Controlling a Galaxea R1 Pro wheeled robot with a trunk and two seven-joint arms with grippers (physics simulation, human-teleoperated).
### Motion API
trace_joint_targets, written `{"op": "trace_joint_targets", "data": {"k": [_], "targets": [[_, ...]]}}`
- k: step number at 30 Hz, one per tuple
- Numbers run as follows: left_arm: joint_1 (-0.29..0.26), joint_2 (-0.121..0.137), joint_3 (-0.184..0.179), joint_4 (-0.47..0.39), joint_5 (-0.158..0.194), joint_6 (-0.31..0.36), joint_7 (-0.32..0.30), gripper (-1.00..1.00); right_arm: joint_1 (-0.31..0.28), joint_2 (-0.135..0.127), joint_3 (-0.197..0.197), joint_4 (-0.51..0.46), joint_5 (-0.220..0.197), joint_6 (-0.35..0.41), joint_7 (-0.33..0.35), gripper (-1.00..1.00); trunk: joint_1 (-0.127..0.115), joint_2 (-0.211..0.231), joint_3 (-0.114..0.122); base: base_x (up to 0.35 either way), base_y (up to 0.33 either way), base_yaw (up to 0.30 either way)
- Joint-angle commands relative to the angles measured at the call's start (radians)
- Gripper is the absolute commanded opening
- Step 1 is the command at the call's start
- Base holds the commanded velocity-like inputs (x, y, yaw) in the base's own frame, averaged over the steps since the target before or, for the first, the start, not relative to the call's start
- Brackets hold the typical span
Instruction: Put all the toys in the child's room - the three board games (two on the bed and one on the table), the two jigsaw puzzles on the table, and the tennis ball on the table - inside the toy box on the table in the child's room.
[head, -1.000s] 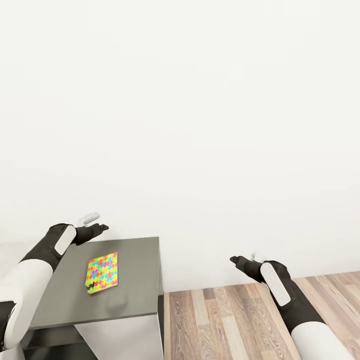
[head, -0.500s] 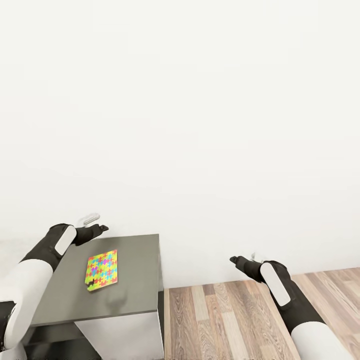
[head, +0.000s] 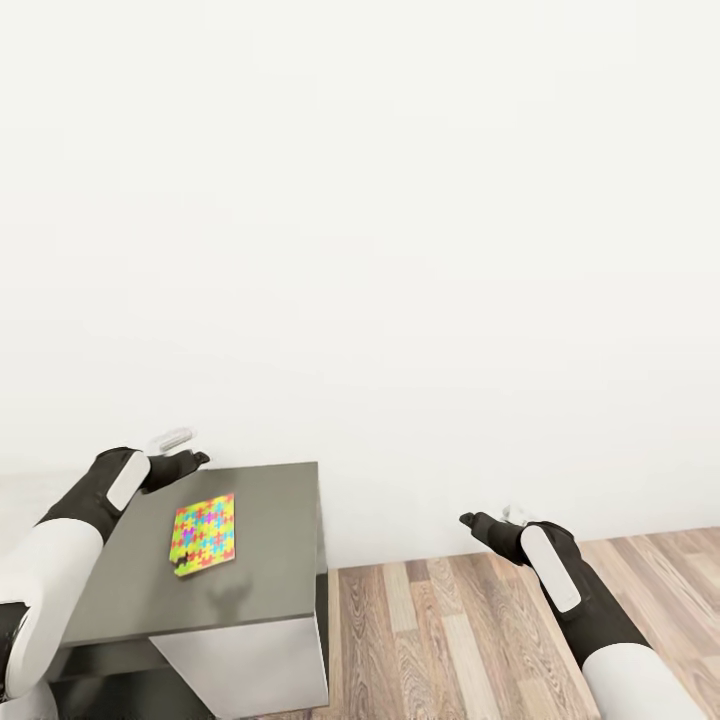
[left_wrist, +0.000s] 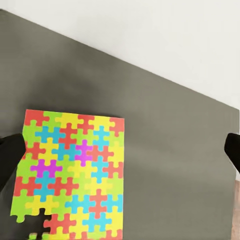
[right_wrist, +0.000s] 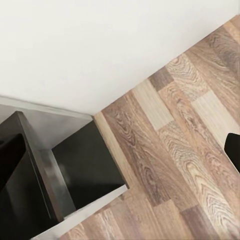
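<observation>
Jigsaw puzzle lies flat on the grey desk at the lower left of the head frame, one of its corners with a piece missing. Compared with a second ago, the whole head picture has slid: the desk and puzzle sit a little higher, and more of the wood floor shows beside the desk's white side. I read that as my camera and base shifting, not the puzzle moving. My left arm has also eased slightly outward toward the left edge of the frame.

My left end effector hovers above the far left part of the desk, just beyond the puzzle and not touching it. In the left wrist view the puzzle fills the lower left, with dark fingertips at opposite edges of the picture, so I judge the fingers spread wide and holding nothing. My right end effector hangs over the floor at the lower right, well apart from the desk; I cannot tell whether it is spread or pressed together.

The toy box is not something I can point to from these pictures. I judge the puzzle is next to be picked up, and as a thin flat panel it may be awkward to lift.
</observation>
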Motion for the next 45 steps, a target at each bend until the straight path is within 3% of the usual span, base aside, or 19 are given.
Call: {"op": "trace_joint_targets", "data": {"k": [1, 4, 10, 45], "targets": [[-0.001, 0.0, 0.003, -0.001, 0.01, 0.001, 0.03, 1.0, -0.001, 0.0, 0.001, -0.002, -0.011, 0.002, -0.009, 1.0, 0.001, -0.002, -0.004, 0.0, 0.0, 0.0], [-0.001, 0.0, 0.005, -0.001, 0.01, -0.012, 0.088, 1.0, -0.001, 0.0, 0.001, -0.002, -0.011, 0.002, -0.009, 1.0, 0.001, -0.002, -0.009, 0.0, 0.0, 0.0], [-0.001, -0.002, 0.006, -0.001, 0.01, -0.019, 0.128, 1.0, -0.001, 0.0, 0.002, -0.002, -0.011, 0.002, -0.008, 1.0, 0.001, -0.002, -0.019, 0.0, 0.0, 0.0], [-0.001, -0.009, -0.02, 0.0, 0.007, -0.054, 0.135, 1.0, -0.001, 0.0, 0.002, -0.003, -0.011, 0.003, -0.005, 1.0, 0.001, -0.002, -0.076, 0.0, 0.0, -0.019]]}}
